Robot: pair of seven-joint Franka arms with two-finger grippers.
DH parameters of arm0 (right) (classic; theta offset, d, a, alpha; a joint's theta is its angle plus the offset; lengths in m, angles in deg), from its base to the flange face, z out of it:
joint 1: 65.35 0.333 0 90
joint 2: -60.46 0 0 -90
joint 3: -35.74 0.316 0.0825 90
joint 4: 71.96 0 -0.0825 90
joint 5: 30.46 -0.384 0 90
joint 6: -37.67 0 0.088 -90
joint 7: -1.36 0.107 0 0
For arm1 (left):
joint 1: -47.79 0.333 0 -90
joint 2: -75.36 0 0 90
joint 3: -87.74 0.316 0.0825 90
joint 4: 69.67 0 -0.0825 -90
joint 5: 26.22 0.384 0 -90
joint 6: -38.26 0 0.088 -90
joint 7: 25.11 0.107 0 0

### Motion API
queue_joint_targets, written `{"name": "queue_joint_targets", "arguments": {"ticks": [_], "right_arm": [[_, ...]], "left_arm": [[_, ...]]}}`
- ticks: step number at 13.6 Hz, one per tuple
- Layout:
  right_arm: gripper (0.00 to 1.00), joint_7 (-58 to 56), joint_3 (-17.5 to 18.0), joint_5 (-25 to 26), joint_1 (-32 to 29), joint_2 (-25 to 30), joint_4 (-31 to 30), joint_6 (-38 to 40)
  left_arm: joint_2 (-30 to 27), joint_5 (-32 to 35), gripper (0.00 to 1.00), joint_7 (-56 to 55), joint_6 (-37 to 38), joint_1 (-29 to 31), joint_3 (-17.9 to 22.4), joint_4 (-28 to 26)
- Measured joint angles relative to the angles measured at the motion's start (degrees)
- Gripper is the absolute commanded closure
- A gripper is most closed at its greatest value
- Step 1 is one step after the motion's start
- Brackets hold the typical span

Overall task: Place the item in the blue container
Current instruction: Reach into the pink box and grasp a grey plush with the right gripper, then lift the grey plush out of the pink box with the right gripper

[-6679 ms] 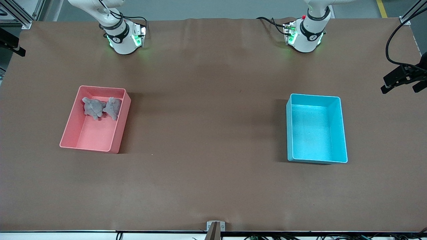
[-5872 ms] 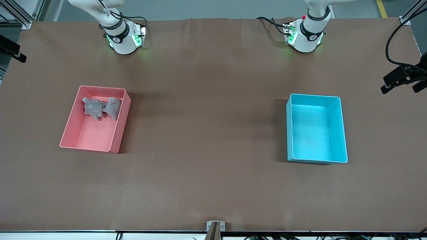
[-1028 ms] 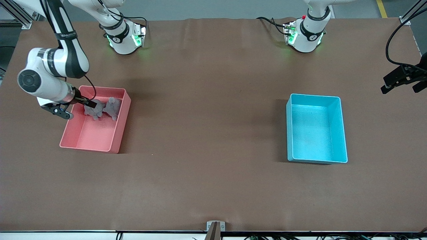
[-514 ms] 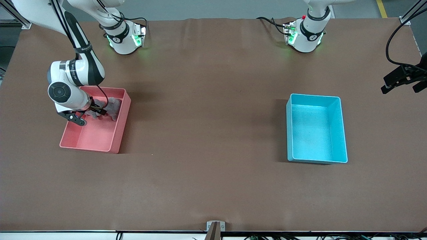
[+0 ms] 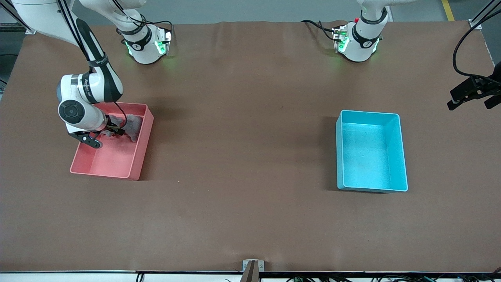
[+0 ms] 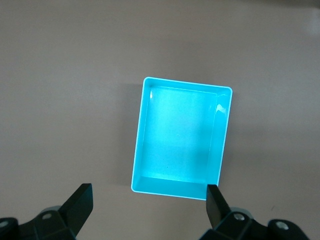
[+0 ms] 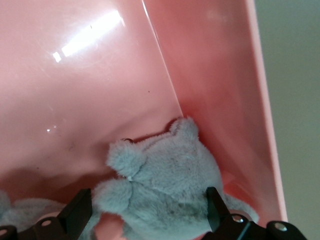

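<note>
Brown tabletop [image 5: 242,117], two bins, right gripper [image 5: 105,135] down in the pink bin [image 5: 143,147].
Fingers [image 7: 217,205] spread wide either side of a grey plush toy [image 7: 165,185], not closed on it; second grey plush [image 7: 20,215] just beside, both toward the bin's end nearest the robot bases. Blue container [image 5: 371,150] near the left arm's end of the tabletop, with left gripper [image 6: 147,207] waiting high over it, fingers wide.

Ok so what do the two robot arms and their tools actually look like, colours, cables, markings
Both arms are glossy white with black joint bands. Each base glows green and trails black cables. The right arm carries a black cable along its links and white lettering on a black band. The right tool and the left tool have black, wedge-shaped fingers on black mounts with small round screws.
</note>
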Motion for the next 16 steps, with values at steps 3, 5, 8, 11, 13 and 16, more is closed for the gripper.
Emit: {"name": "queue_joint_targets", "arguments": {"ticks": [3, 5, 8, 11, 13, 16], "right_arm": [[0.42, 0.0, -0.02, 0.07, -0.01, -0.31, 0.05, 0.1], [0.6, 0.01, -0.06, 0.11, -0.04, -0.3, 0.31, 0.5], [0.87, 0.05, -0.07, 0.11, -0.09, -0.3, 0.59, 0.57], [1.0, 0.17, -0.08, 0.11, -0.27, -0.3, 0.79, 0.57], [1.0, 0.19, -0.07, 0.11, -0.28, -0.3, 0.82, 0.57], [1.0, 0.2, -0.03, 0.11, -0.29, -0.31, 2.43, 4.31]], "left_arm": [[0.0, 0.0, 0.0, 0.0, 0.0, 0.0, 0.0, 0.0], [0.0, 0.0, 0.0, 0.0, 0.0, 0.0, 0.0, 0.0], [0.0, 0.0, 0.0, 0.0, 0.0, 0.01, 0.0, 0.0], [0.0, 0.0, 0.0, 0.0, 0.0, 0.02, 0.0, 0.0], [0.0, 0.0, 0.0, 0.0, 0.0, 0.02, 0.0, 0.0], [0.0, 0.0, 0.0, 0.0, 0.0, 0.02, -0.02, 0.0]]}}
